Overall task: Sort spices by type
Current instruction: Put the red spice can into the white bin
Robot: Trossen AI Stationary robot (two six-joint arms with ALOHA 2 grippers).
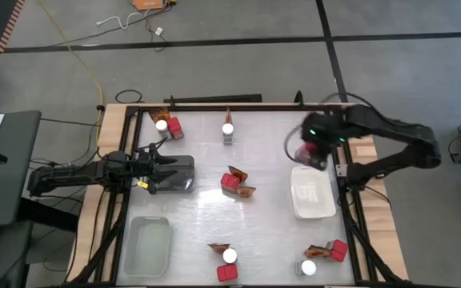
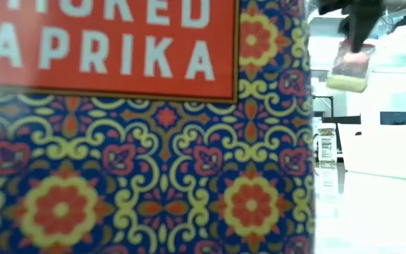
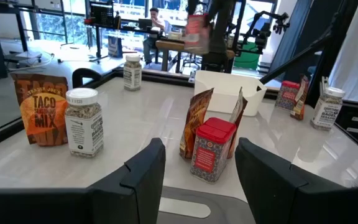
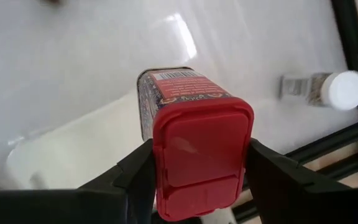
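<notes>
1. A red-lidded spice tin (image 4: 197,146) – square in section, with a glossy hinged plastic lid and a patterned body bearing a barcode label – was held clamped between the two dark fingers of the right gripper (image 4: 197,165), lid end toward the wrist.
2. The tin was carried in the air just above the far edge of the white tray (image 1: 312,194), a smooth rectangular dish on the table's right side.
3. A round jar with a white lid (image 4: 325,89) was seen standing beyond the tin in the right wrist view.
4. In the low view, a tin wall filled most of the picture: an orange panel with white letters partly readable as "…APRIKA" over a blue, yellow and red floral pattern.
5. The left gripper (image 3: 197,171) was held with its fingers apart and nothing between them, over the dark grey tray (image 1: 174,174) on the left.
6. Ahead of it stood another red tin (image 3: 212,149) with crinkled brown packets (image 3: 199,115) behind it – and, off to one side, an orange packet (image 3: 42,112) printed "TACO … MIX" beside a clear jar of seasoning (image 3: 83,121).
</notes>
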